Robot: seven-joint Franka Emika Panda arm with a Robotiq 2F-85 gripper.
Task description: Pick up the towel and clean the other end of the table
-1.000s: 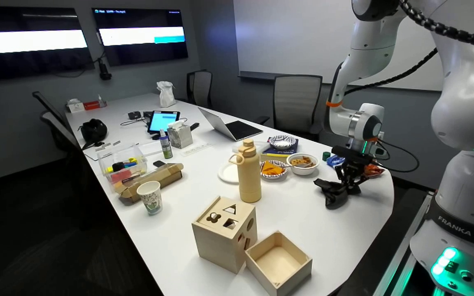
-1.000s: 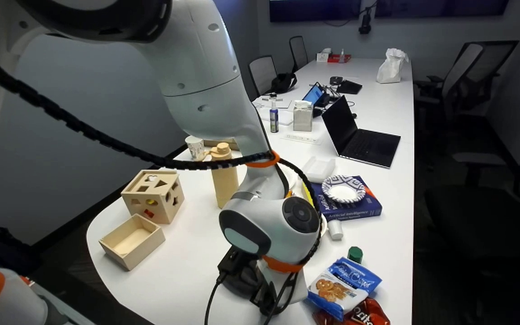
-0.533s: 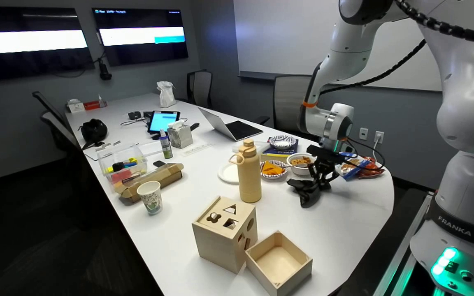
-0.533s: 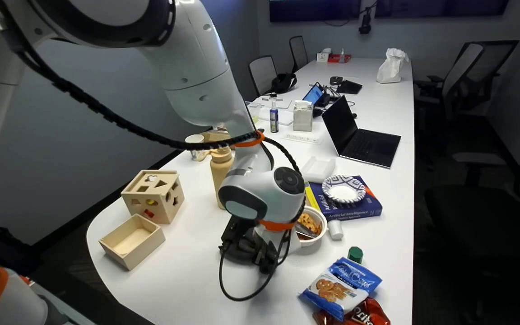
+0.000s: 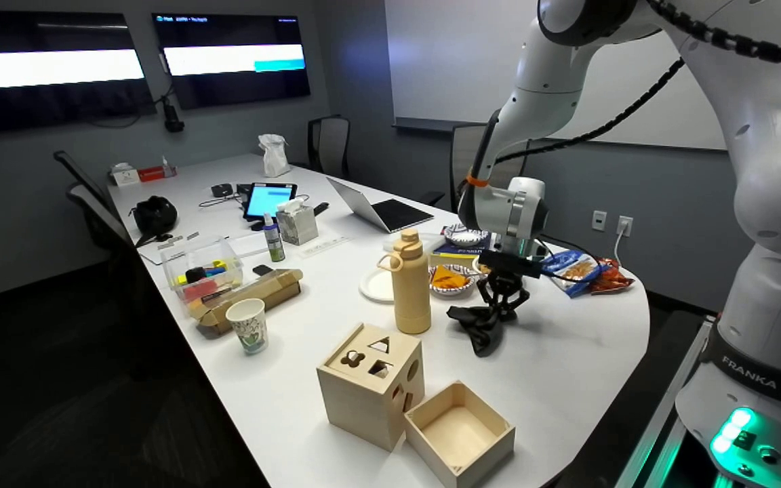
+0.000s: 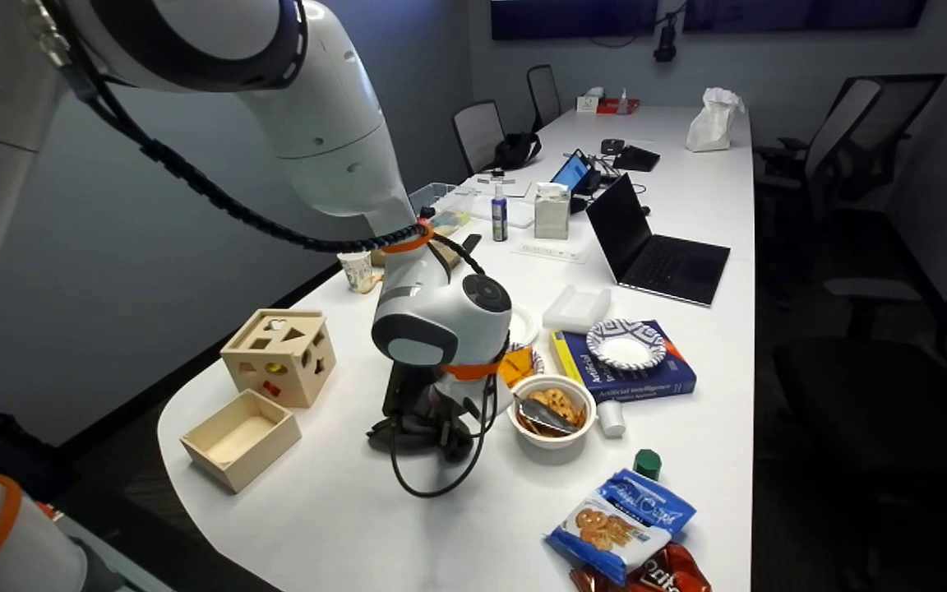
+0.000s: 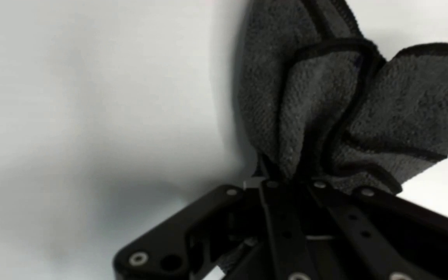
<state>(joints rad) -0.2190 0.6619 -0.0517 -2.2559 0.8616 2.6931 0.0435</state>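
The towel is a dark grey cloth with black edging. It is bunched on the white table (image 5: 553,379) in an exterior view (image 5: 482,331). My gripper (image 5: 501,313) points down and is shut on the towel, whose loose folds spread out on the bottle side. In an exterior view the towel (image 6: 408,437) is partly hidden by the wrist and gripper. In the wrist view the towel (image 7: 321,105) fans out from my closed fingertips (image 7: 286,181), which pinch it. The towel appears to lie against the tabletop.
A yellow bottle (image 5: 411,291) stands close beside the towel. A wooden shape box (image 5: 370,390) and an open wooden tray (image 5: 459,437) are at the front. A chip bowl (image 5: 451,279), cookie bowl (image 6: 552,411), book (image 6: 646,374) and snack bags (image 6: 621,522) line the far side.
My gripper has slid across the table with the towel, away from the snack bags and towards the bottle. The cookie bowl has come into view from behind the arm in an exterior view.
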